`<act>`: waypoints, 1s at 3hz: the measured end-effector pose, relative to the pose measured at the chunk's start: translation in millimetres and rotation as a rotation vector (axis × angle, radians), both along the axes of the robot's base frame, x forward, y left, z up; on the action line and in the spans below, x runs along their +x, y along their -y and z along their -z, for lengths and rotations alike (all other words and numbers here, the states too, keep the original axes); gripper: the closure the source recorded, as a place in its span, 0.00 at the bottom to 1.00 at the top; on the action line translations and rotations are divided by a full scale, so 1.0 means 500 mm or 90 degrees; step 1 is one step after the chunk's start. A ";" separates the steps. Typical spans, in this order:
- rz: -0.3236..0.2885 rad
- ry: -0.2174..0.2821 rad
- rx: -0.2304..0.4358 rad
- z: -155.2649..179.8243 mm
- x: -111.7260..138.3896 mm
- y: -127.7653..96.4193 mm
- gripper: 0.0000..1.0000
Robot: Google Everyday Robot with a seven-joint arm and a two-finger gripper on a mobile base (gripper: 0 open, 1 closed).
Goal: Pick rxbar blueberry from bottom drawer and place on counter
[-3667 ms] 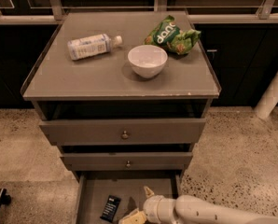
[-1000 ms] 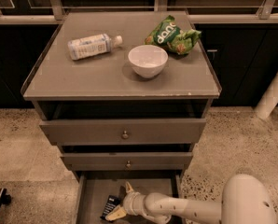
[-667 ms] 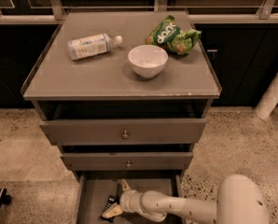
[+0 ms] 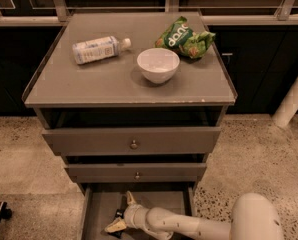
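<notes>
The bottom drawer [image 4: 161, 200] is pulled out at the foot of the grey cabinet. The rxbar blueberry [image 4: 117, 216], a small dark bar, lies on its floor at the left and is mostly hidden by my gripper. My gripper [image 4: 123, 213] reaches into the drawer from the right. It is open, with one tan finger above the bar and one across its lower part. The counter [image 4: 114, 81] is the flat grey top of the cabinet, far above the gripper.
On the counter lie a white bottle [image 4: 98, 49] on its side, a white bowl [image 4: 158, 64] and a green snack bag [image 4: 184, 38]. Two knobbed drawers [image 4: 134, 144] stick out slightly above the bottom one. My arm's white elbow [image 4: 256, 219] is at the lower right.
My gripper has moved left across the drawer floor, from right of the bar to over it. Its lower finger now lies over the bar.
</notes>
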State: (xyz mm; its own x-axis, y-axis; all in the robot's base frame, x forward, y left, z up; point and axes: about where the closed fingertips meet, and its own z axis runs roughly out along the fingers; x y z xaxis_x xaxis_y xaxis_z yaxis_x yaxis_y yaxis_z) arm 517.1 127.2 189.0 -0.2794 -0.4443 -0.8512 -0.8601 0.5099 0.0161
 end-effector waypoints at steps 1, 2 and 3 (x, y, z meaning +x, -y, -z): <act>0.002 0.004 0.007 0.004 -0.006 -0.015 0.00; -0.012 -0.007 0.014 0.011 -0.020 -0.025 0.00; -0.053 -0.023 0.010 0.022 -0.043 -0.044 0.00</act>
